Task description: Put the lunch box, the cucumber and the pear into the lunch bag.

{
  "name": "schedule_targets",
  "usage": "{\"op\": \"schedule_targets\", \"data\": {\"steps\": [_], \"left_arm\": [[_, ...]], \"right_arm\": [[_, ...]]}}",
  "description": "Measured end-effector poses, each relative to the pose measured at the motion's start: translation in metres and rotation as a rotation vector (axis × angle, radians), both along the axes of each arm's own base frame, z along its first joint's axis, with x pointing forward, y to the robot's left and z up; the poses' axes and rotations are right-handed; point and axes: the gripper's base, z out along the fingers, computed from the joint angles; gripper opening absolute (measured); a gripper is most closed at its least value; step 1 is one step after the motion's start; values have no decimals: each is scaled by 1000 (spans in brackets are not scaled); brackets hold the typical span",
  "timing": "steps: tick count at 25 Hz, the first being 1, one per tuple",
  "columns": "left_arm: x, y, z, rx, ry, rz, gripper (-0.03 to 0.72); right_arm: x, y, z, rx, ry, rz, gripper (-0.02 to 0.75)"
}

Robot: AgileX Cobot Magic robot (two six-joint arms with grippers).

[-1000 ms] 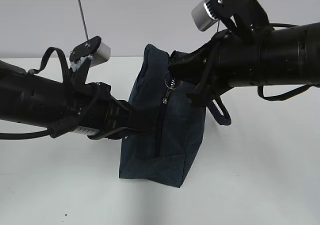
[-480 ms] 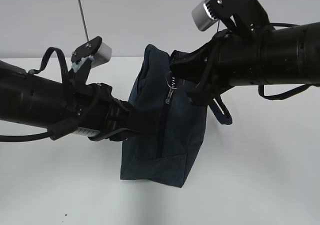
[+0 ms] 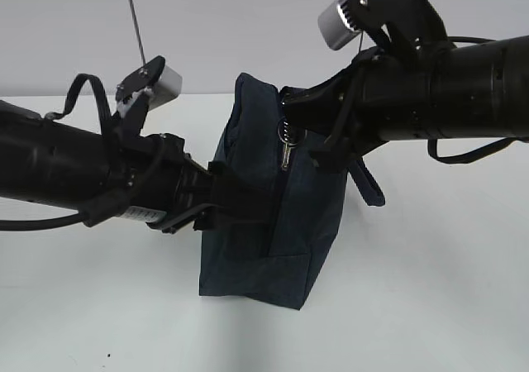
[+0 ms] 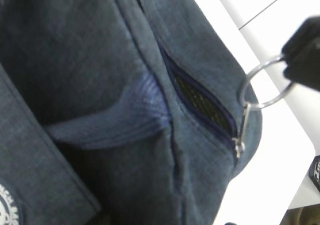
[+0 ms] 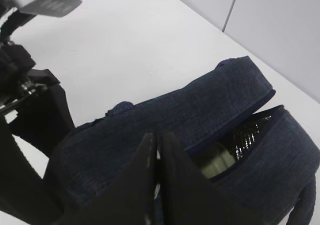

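The dark navy lunch bag stands upright on the white table, its long zipper partly open. My right gripper reaches in from the right and is shut on the zipper's metal ring pull. In the right wrist view its fingers press together above the bag's gap, where a pale green piece of the lunch box shows against shiny lining. My left gripper is at the bag's left side with its jaws spread; its fingers are outside the left wrist view. The cucumber and the pear are out of view.
A strap handle lies across the bag's side, and another loop hangs at its right. White table surrounds the bag, with a pale wall behind. A thin rod stands at the back left.
My left gripper has opened and let go of the bag's side fabric. The right gripper stays shut on the ring pull, and the bag's top has shifted slightly right.
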Motion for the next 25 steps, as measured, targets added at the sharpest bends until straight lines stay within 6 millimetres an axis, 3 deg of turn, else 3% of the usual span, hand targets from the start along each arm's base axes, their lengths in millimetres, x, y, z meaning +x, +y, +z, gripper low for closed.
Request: {"op": "schedule_targets", "data": {"steps": [7, 18, 25], "left_arm": [[9, 21, 20, -52, -42, 92, 400], [16, 20, 23, -120, -62, 158, 398], [18, 16, 11, -120, -18, 142, 291]], "right_arm": [[1, -1, 0, -9, -8, -11, 6], [12, 4, -1, -1, -2, -16, 6], [12, 4, -1, 2, -3, -15, 6]]}}
